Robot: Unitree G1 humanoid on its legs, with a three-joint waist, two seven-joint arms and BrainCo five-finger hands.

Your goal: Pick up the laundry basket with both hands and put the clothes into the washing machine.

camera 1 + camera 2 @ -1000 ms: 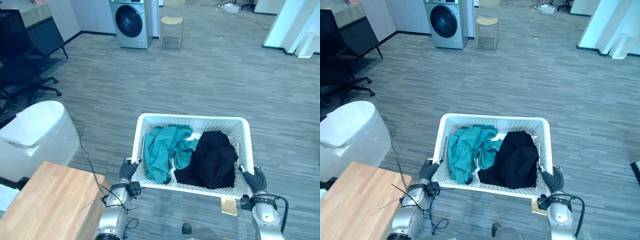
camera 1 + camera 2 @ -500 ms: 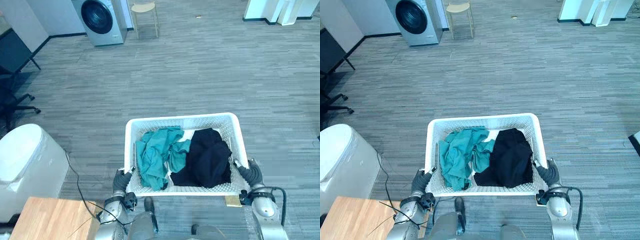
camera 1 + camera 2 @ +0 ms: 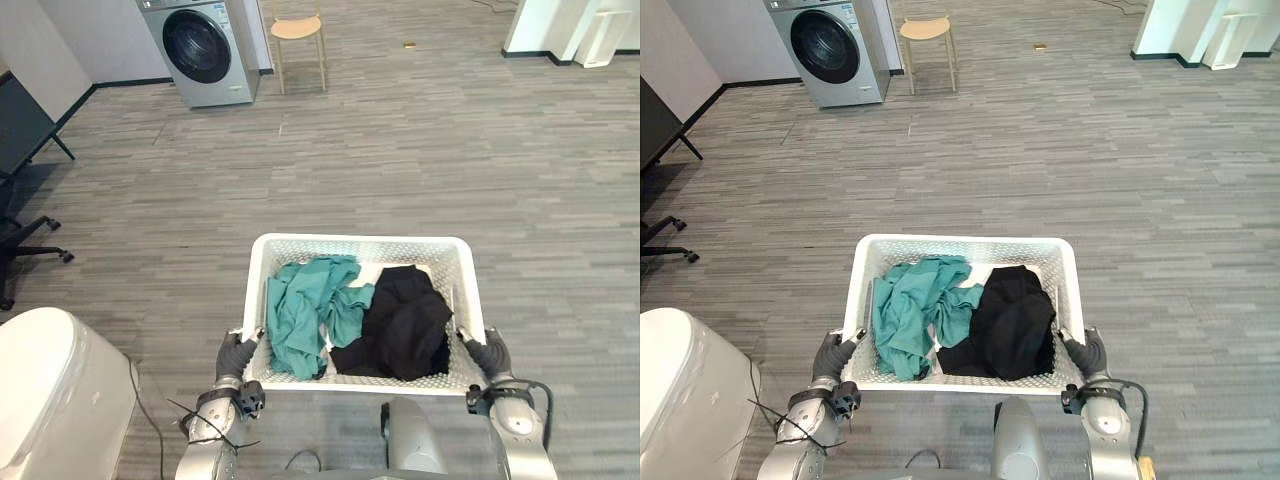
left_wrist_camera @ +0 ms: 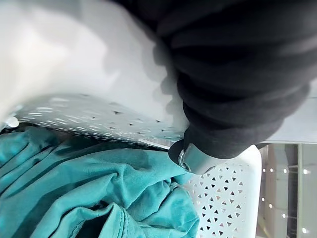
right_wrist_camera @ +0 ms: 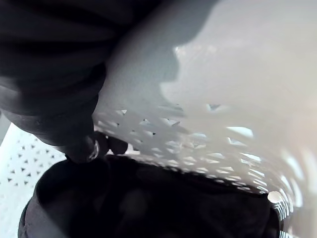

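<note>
I hold a white perforated laundry basket (image 3: 360,241) off the floor in front of me. My left hand (image 3: 236,355) is shut on its left rim and my right hand (image 3: 489,354) on its right rim. Teal clothes (image 3: 305,312) lie in the basket's left half and a black garment (image 3: 402,322) in its right half. In the left wrist view my left hand (image 4: 237,74) hooks over the basket wall (image 4: 223,198) above the teal clothes (image 4: 99,198). In the right wrist view my right hand (image 5: 49,74) grips the rim beside the black garment (image 5: 148,203). The grey washing machine (image 3: 203,50) stands far off at the upper left, its round door closed.
A pale wooden chair (image 3: 298,32) stands just right of the washing machine. A white rounded bin (image 3: 50,400) sits at the lower left, and a black office chair (image 3: 20,240) is at the left edge. Grey plank floor (image 3: 400,150) stretches between me and the machine.
The camera has moved: the wooden table has slid out at the lower left, and the washing machine and chair sit differently at the top. Both hands keep hold of the basket.
</note>
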